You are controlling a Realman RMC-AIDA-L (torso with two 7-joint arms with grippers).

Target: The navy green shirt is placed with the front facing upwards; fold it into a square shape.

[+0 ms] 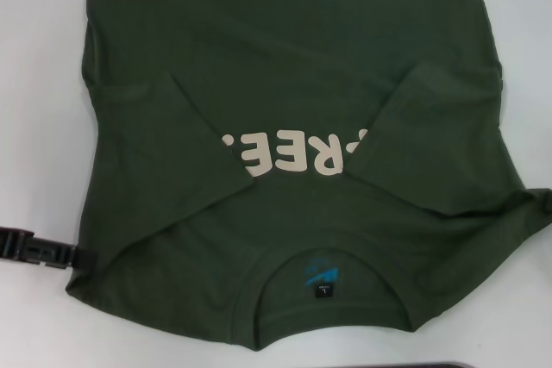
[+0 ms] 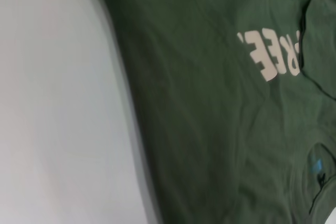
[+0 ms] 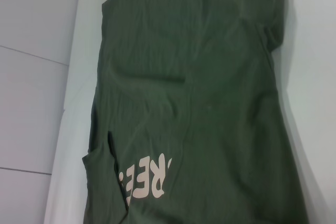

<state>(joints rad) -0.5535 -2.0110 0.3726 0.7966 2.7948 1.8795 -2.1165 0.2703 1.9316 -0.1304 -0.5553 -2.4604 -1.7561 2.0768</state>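
Observation:
The navy green shirt (image 1: 293, 66) lies flat on the white table, front up, its collar (image 1: 323, 266) nearest me with a blue print and a black tag inside. Both short sleeves are folded inward over the chest and cover part of the cream letters (image 1: 289, 154). Low at the left, my left gripper (image 1: 79, 257) shows as a black piece reaching to the shirt's shoulder edge. Both wrist views look down on the shirt (image 2: 220, 108) (image 3: 194, 93) and its lettering from above. A dark part of the right gripper shows at the lower right edge of the head view.
White table (image 1: 39, 84) surrounds the shirt on the left and right. The shirt's hem runs out of the head view at the far side. In the right wrist view, pale floor tiles (image 3: 31, 77) lie beyond the table edge.

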